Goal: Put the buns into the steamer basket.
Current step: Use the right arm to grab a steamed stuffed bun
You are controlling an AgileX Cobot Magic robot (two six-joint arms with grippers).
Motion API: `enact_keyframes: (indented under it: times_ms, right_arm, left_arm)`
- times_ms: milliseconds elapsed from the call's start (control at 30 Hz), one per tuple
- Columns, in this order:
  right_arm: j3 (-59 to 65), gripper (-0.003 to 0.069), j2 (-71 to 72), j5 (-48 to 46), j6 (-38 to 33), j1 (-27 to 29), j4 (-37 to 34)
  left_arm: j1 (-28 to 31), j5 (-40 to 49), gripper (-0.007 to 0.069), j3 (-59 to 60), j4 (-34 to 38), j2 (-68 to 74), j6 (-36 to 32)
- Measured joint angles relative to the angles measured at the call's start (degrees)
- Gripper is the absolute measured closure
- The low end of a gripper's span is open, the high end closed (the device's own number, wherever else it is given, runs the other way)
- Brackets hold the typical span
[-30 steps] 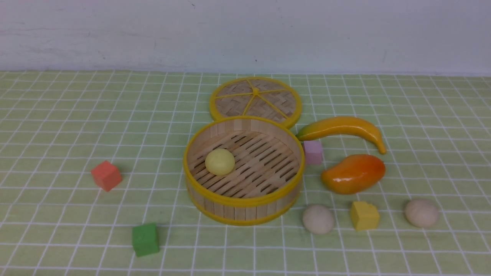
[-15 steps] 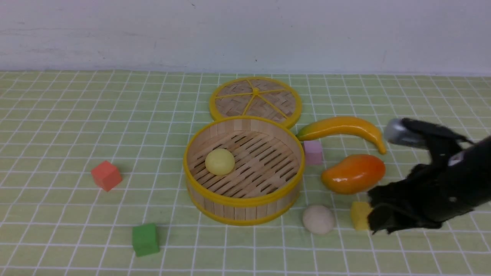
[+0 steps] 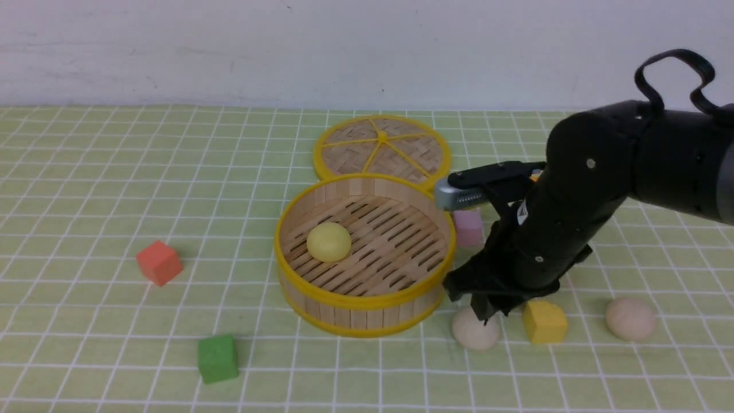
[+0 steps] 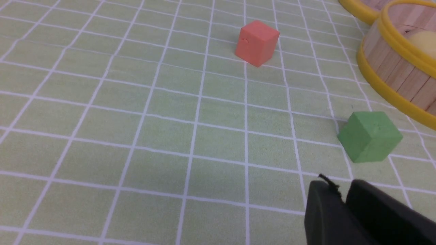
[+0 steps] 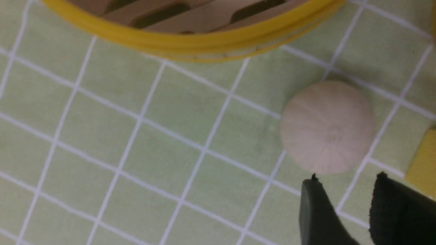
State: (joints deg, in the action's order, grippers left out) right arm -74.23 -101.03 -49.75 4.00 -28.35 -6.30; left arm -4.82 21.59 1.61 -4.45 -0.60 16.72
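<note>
Buns check: one in, two out on the cloth.
Pale yellow bun [image 3: 328,242] sits on the slats inside the steamer basket [image 3: 364,299]. The nearest off-white bun [image 5: 327,126] lies on the checked cloth [image 3: 114,172] just outside the basket wall, the second off-white bun [image 3: 631,319] is farther to my right, and the yellow cube [image 3: 543,322] is between them. My right gripper [image 5: 347,194] hangs over that nearest bun, fingers parted a little, nothing between them, tips at its edge. My left gripper [image 4: 340,194] is low near the green cube [image 4: 369,136], empty, fingers close together; I can't tell if they meet.
</note>
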Motion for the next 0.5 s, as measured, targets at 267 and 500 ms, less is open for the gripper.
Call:
enact_keyframes:
  times_ms: [267, 500]
  right_arm:
    - [-0.07, 0.042, -3.86, 4.11, 1.4, -0.2, 1.29]
    - [-0.07, 0.042, -7.49, 5.83, 1.5, -0.2, 1.79]
  left_arm:
    - [0.0, 0.0, 0.0529, 0.0, -0.04, 0.0, -0.08]
    - [0.0, 0.0, 0.0518, 0.0, -0.04, 0.0, -0.14]
